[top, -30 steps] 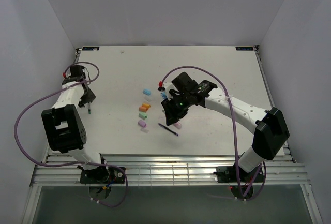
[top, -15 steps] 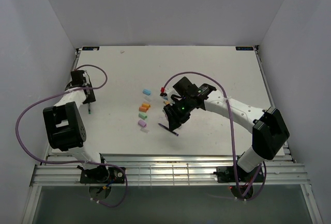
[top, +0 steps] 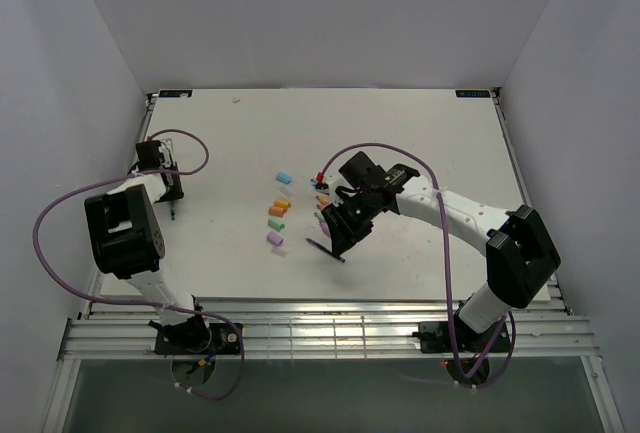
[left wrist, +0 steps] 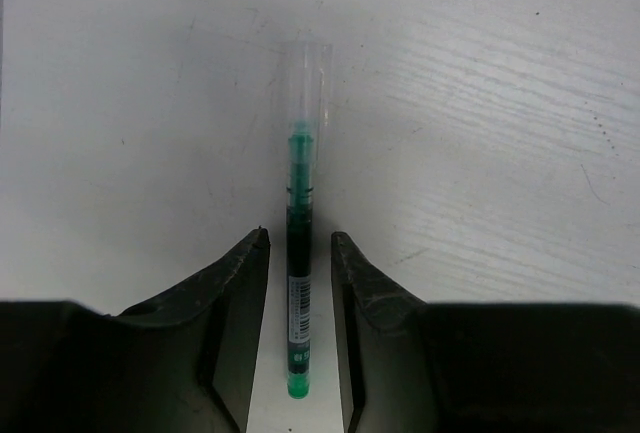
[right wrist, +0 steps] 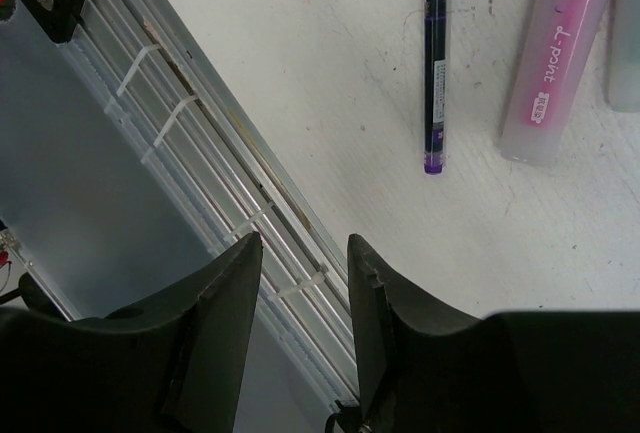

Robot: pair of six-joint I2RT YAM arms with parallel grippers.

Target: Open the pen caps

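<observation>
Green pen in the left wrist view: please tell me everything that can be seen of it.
The green pen is thin, with a dark barrel that bears a white label and a green end plug nearest the camera. Its clear plastic cap is on, at the far end. It lies flat on the white table, lengthwise between the fingers of the left hand, with a narrow gap on each side, so neither finger seems to touch it.

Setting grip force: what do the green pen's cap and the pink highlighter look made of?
The green pen's cap looks like clear, glossy hard plastic: the table shows through it. The pink highlighter looks like frosted, translucent plastic with a matte finish: a cloudy pink shell with printed lettering. Rigidity is only a guess.
</observation>
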